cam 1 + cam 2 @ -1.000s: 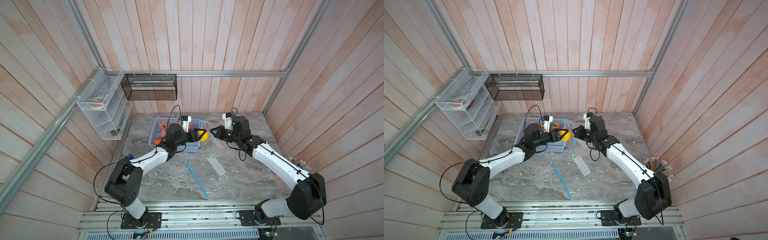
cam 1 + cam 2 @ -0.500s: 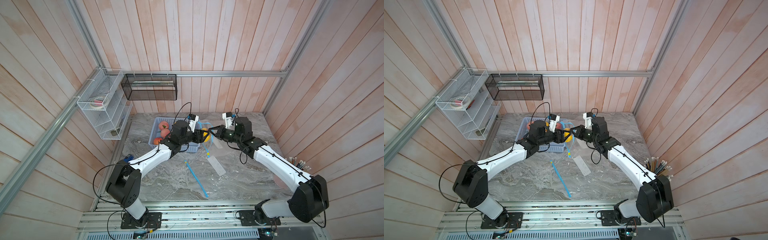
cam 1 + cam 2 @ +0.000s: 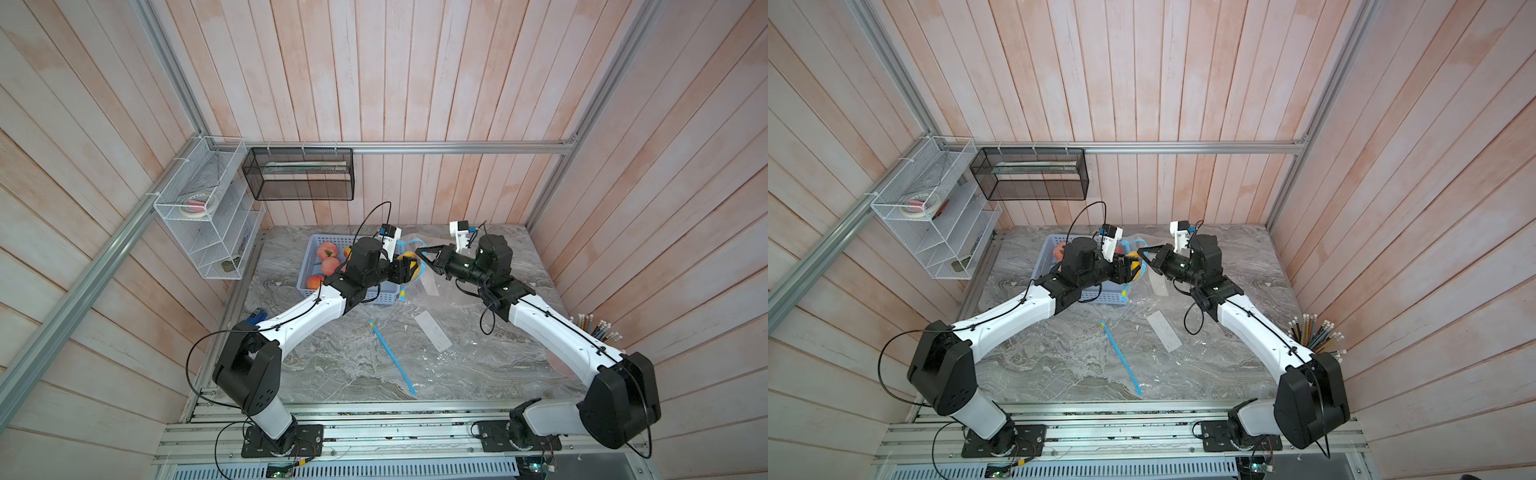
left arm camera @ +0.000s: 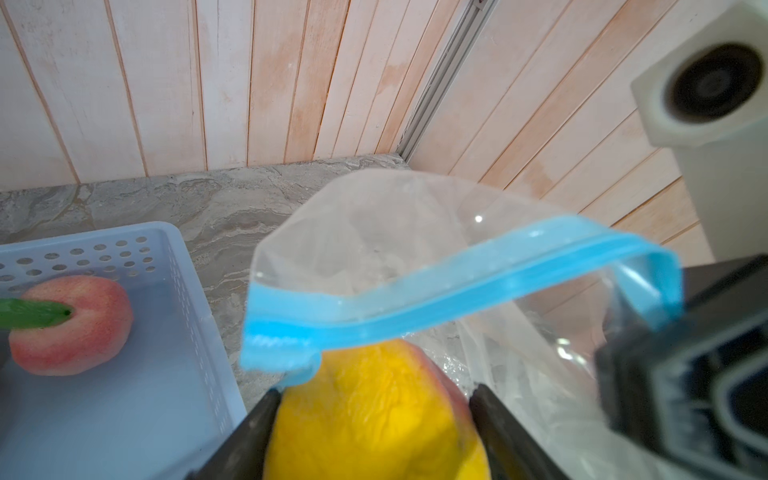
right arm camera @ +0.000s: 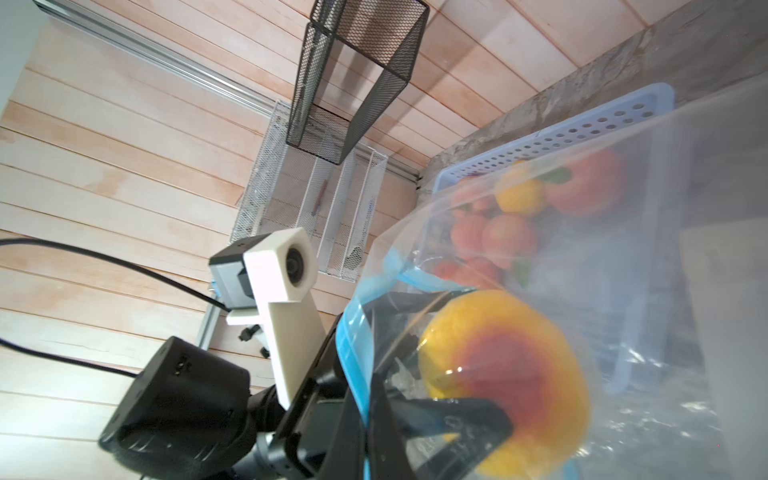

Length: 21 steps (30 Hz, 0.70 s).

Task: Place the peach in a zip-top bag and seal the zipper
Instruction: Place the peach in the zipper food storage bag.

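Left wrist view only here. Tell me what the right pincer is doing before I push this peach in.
Observer: The right pincer is shut on the blue rim of the zip-top bag, holding its mouth up.
Operator: Report how far in the peach is.
Observer: In the right wrist view the peach shows through the bag's film, and that rim lies across the left pincer, short of the fruit. It looks past the mouth.
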### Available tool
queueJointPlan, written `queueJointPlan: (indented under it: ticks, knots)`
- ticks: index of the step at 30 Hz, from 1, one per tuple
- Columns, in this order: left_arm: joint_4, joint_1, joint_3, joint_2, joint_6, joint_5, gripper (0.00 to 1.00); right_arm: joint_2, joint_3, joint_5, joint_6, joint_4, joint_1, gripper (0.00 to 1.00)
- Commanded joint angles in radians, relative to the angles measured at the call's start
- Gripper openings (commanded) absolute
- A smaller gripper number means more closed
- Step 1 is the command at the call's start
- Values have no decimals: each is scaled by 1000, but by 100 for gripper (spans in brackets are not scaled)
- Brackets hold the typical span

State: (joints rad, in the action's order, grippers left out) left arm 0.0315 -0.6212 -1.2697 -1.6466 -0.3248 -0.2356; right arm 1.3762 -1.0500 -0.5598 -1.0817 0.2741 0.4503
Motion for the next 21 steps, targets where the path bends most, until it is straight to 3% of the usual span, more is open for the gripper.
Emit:
queueJointPlan:
  ticks: [1,6,9,15,21]
  knots:
    - [-22,-2,-19,5,29,11,54,-17,47,-45,-103,128,-10,0]
    - [-18,3,-37,35,-17,-56,72,-29,93,-42,-150,155,-33,0]
    - [-3,10,-29,53,-52,-101,76,-34,119,-47,-180,178,-40,0]
    - [68,29,17,73,-148,-202,77,-25,147,-69,-242,243,-41,0]
    - [191,28,72,76,-270,-230,77,-4,169,-74,-311,311,-41,0]
